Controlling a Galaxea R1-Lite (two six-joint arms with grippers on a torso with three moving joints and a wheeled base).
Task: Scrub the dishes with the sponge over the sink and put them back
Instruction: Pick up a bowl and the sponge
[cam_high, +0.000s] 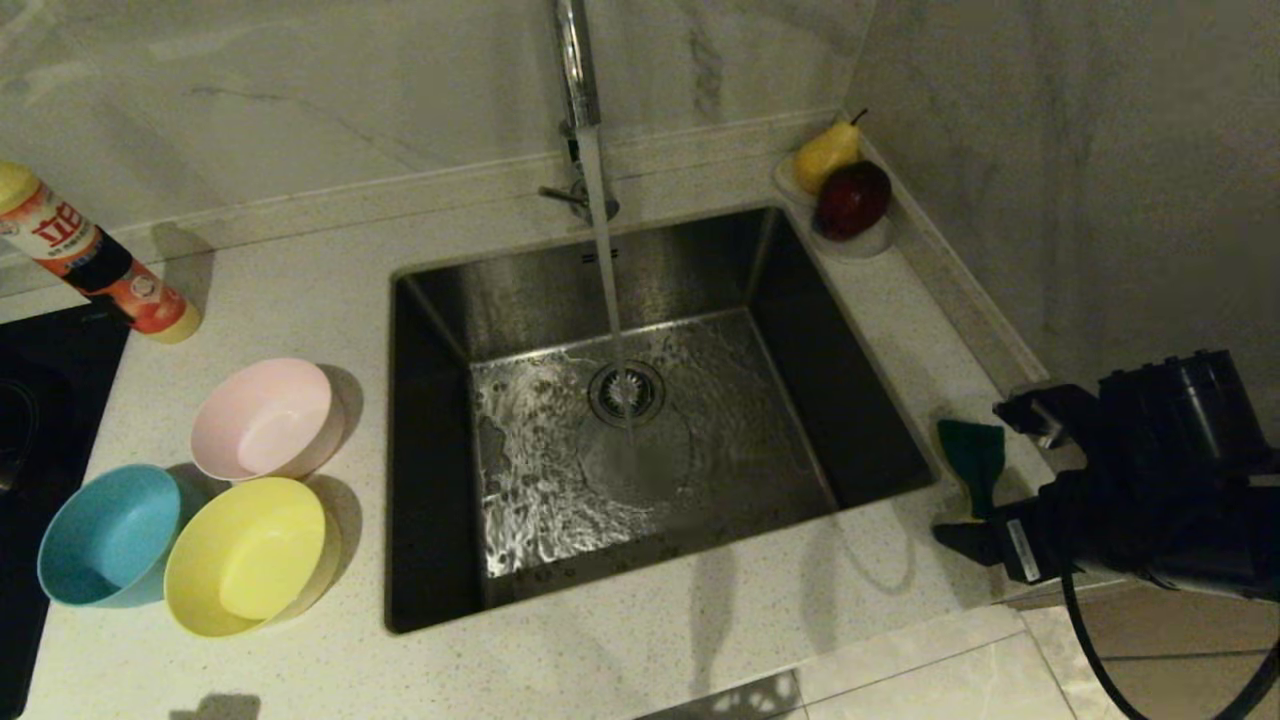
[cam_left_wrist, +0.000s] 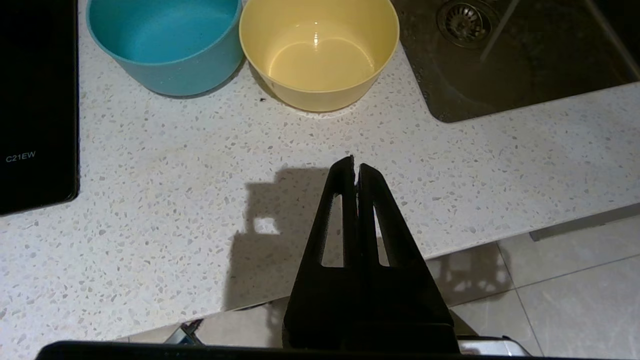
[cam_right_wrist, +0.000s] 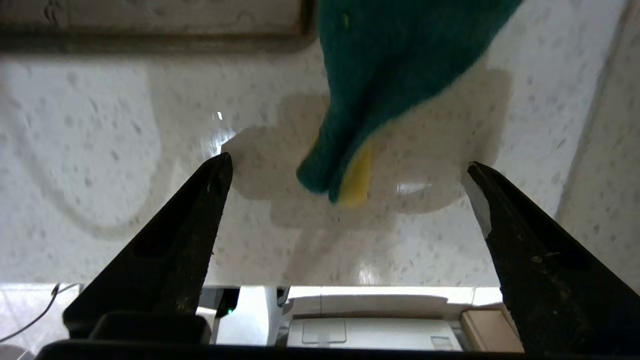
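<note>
We see the sponge (cam_right_wrist: 395, 75) just ahead of the right gripper (cam_right_wrist: 350, 170), fingers wide apart, empty; left gripper (cam_left_wrist: 356, 167) fingers closed, parked far off.

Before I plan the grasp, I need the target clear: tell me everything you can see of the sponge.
The sponge is small, with a dark green scouring face over yellow foam that shows only as a thin strip at one end. It looks soft and bent, pinched narrow at that end. It lies on the speckled counter right of the sink, near its front corner. Nothing grips it: the right end effector is wide open just short of its narrow end.
</note>
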